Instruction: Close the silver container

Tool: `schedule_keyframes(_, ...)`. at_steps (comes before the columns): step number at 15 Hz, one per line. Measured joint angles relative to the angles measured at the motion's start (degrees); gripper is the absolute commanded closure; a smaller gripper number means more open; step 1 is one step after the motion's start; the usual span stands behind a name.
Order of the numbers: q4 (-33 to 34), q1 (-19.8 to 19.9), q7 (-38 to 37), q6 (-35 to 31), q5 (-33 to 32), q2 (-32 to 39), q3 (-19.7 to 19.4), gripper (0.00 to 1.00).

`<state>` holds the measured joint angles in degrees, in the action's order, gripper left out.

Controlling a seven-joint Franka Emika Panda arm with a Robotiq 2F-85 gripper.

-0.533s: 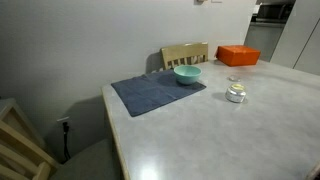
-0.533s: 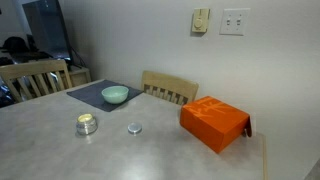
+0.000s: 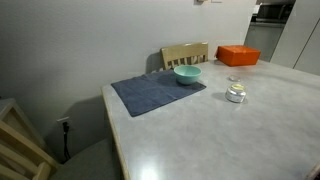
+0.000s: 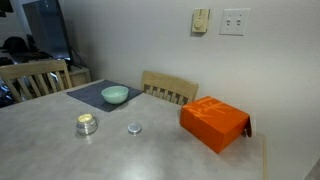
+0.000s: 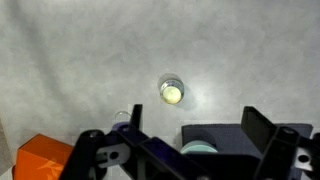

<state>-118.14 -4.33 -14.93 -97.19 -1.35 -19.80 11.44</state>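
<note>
open gripper high over the table, tin uncovered below

the gripper (image 5: pixel 175 138) came in from the bottom edge of the wrist view, its two jaws spread as wide as they go, with nothing between them and nothing touched. it was looking straight down at the table (image 5: pixel 60 50) from well above. only one exterior view showed it, just barely. the wide, empty stance suited a start: nothing had been picked up yet, and open jaws were ready to come down around something small.

just above the gripper in that view, near the middle of the frame, sat the silver container (image 5: pixel 172 92), a little round tin showing a pale yellowish top. to its lower left, apart from it, lay a small flat disc (image 5: pixel 124 117), most likely the lid. lying off to the side like that, it left the tin uncovered, so the closing was not yet done.

in an exterior view the tin (image 4: pixel 87 124) stood at the lower left of the frame with the disc (image 4: pixel 134 128) just to its right, the two near each other but not touching.

further out, a teal bowl (image 4: pixel 115 95) rested on a dark mat (image 4: pixel 92 97) at the far side of the table. an orange box (image 4: pixel 214 123) sat well apart at right. both looked clear of the path between disc and tin.
</note>
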Motion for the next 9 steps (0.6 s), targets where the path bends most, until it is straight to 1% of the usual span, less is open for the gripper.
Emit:
schedule_keyframes(4, 0.5, 0.1, 0.3, -2.5, -0.2, 0.1, -2.1, 0.0)
schedule_keyframes(9, 1.7, 0.4, 0.3, -3.9, 0.2, 1.4, -5.0, 0.0)
